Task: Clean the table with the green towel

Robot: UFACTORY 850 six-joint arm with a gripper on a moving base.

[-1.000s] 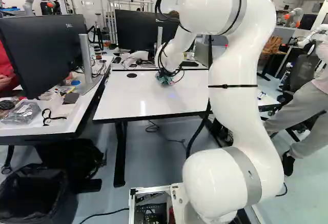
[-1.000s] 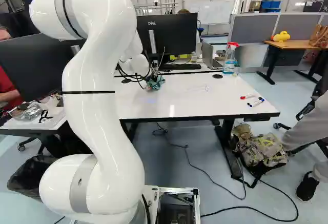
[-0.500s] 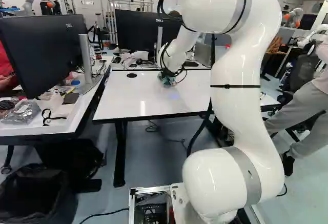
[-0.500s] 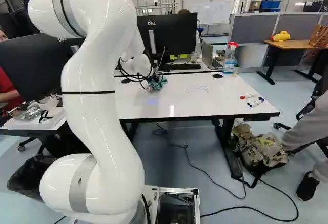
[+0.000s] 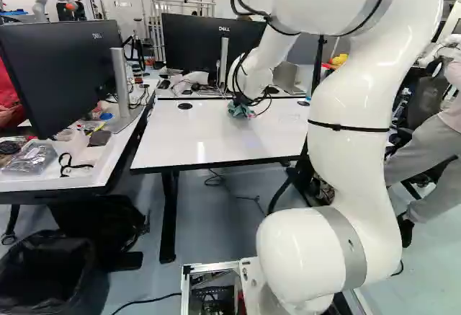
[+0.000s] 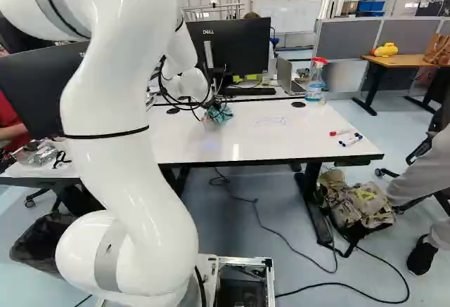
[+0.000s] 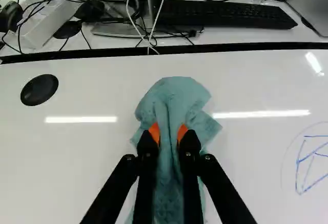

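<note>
So the green towel [image 7: 171, 98] is bunched up on the white desk [image 7: 77, 157], with the claw [image 6: 213, 105] holding it. In the wrist view the claw [image 7: 168, 134] has a fold of it pinched, one orange pad [image 7: 154, 131] on each side, and the loose bit fans out ahead of the fingers. Near the towel there's a round black cap [image 7: 40, 89] in the desktop, and over on the towel's other side some blue marker scribble [image 7: 310, 162]. Farther along, toward the right of the right base view, you've got a few markers [image 6: 344, 138] with red and blue caps lying near the desk's end. A spray bottle [image 6: 315, 82] with a red top stands by the far edge. Past that edge, on the next surface, there's a black keyboard [image 7: 225, 14], a monitor [image 5: 205, 45], a laptop [image 6: 288, 75] and a bunch of messy cables [image 7: 38, 8]. Down on the floor [image 6: 295, 223], a camo backpack [image 6: 358, 205] slumps by the desk leg [image 6: 315, 212], and a black trash bin [image 5: 50, 279] sits at the left of the left base view.
</note>
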